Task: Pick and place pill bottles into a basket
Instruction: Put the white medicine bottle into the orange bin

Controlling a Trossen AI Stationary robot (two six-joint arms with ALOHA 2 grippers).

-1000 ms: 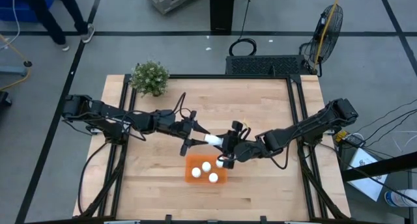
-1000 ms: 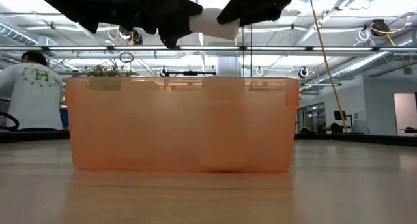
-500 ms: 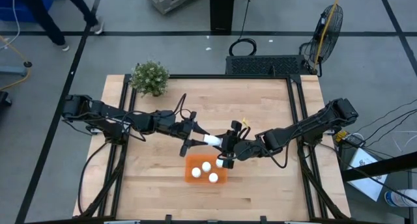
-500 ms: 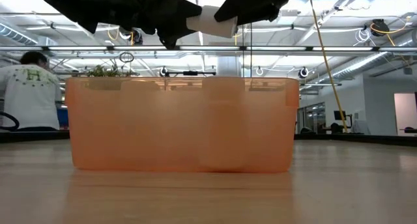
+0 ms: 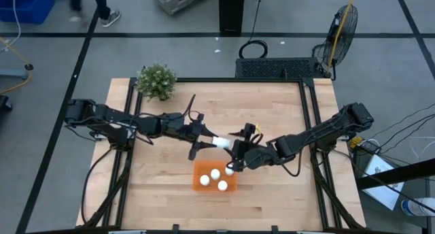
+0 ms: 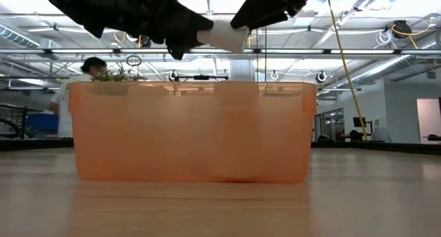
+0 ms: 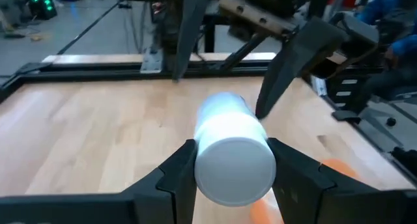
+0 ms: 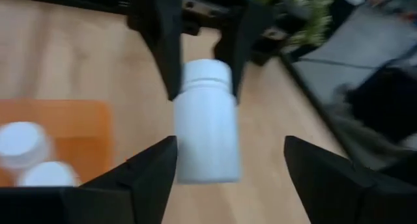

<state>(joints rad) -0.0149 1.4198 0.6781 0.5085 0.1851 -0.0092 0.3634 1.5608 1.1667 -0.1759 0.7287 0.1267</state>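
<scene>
A white pill bottle [image 5: 221, 141] hangs level just past the far edge of the orange basket [image 5: 204, 183]. My left gripper [image 5: 209, 140] is shut on it. My right gripper [image 5: 232, 154] is open; its fingers [image 8: 151, 178] stand wide on either side of the bottle's body [image 8: 207, 129] without touching it. At least two more white bottles [image 5: 215, 173] [image 5: 222, 186] lie in the basket. In the low view the held bottle [image 6: 222, 34] is above the basket's rim [image 6: 193, 85]. My left gripper pinches the bottle's cap end [image 7: 234, 162] between its two fingers [image 7: 179, 168], one on each side. The fingers come level from the table's left and lie along the bottle. The bottle lies level, lifted clear of the table and the basket, with its other end toward my right gripper.
A green potted plant [image 5: 156, 81] stands at the table's far left corner. Bare wooden tabletop [image 5: 272, 105] lies at the far right. A fan [image 5: 340, 26] and a person [image 6: 79, 92] are beyond the table.
The bottle has sunk a little toward the basket in the low view, staying level in my left gripper. Both arms have otherwise kept close to where they were.
</scene>
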